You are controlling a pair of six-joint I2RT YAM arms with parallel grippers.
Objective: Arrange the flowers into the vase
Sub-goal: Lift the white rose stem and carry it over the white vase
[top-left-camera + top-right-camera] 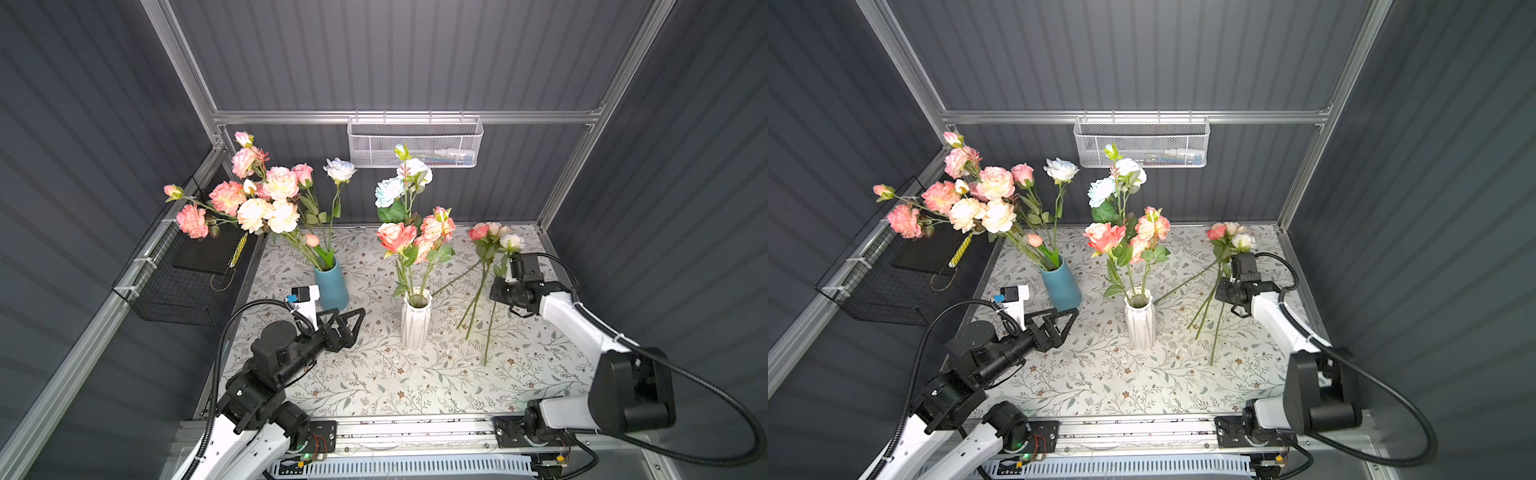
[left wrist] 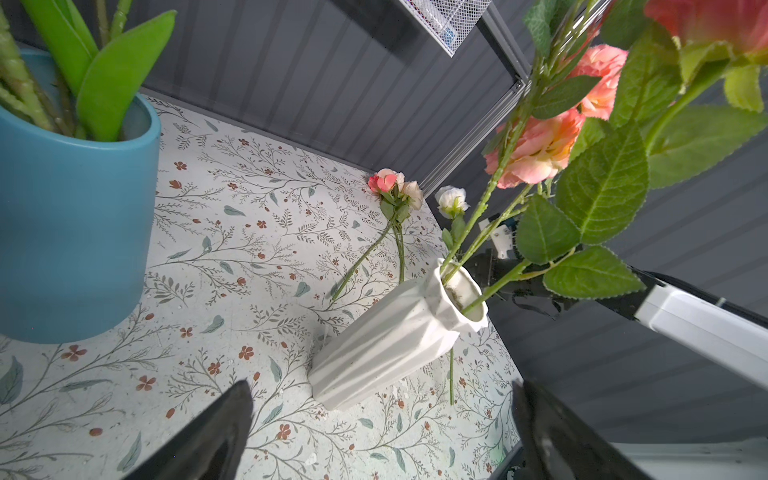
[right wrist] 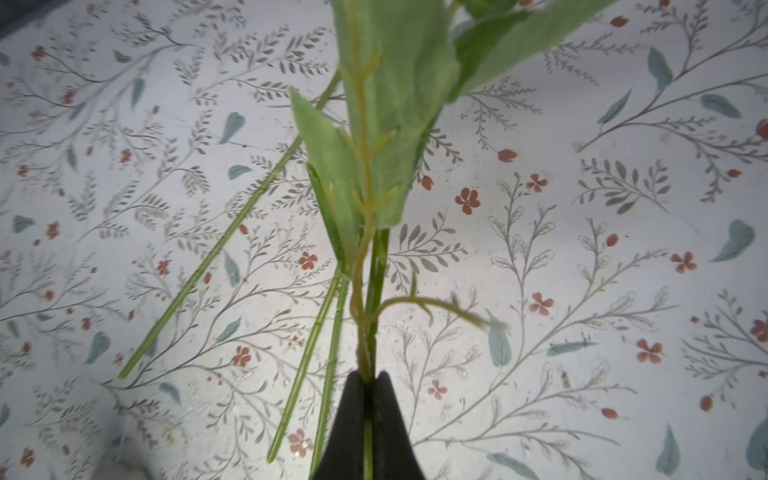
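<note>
My right gripper (image 3: 369, 380) is pinched tight on one green rose stem (image 3: 377, 266). The wrist bends down over the right side of the floral tablecloth (image 1: 374, 386) in both top views. Three loose stems (image 3: 216, 249) lie flat just beside it. My left gripper (image 1: 348, 321) is held well up at centre-left with its jaws spread wide, pointing toward the white ribbed vase (image 1: 415, 324). That vase, mid-frame, holds peach-pink roses (image 1: 397, 237) and pale-blue blooms (image 1: 388, 192). The blue vase (image 1: 332, 286), just behind my left gripper, carries a big pink-and-cream bunch (image 1: 266, 199).
</note>
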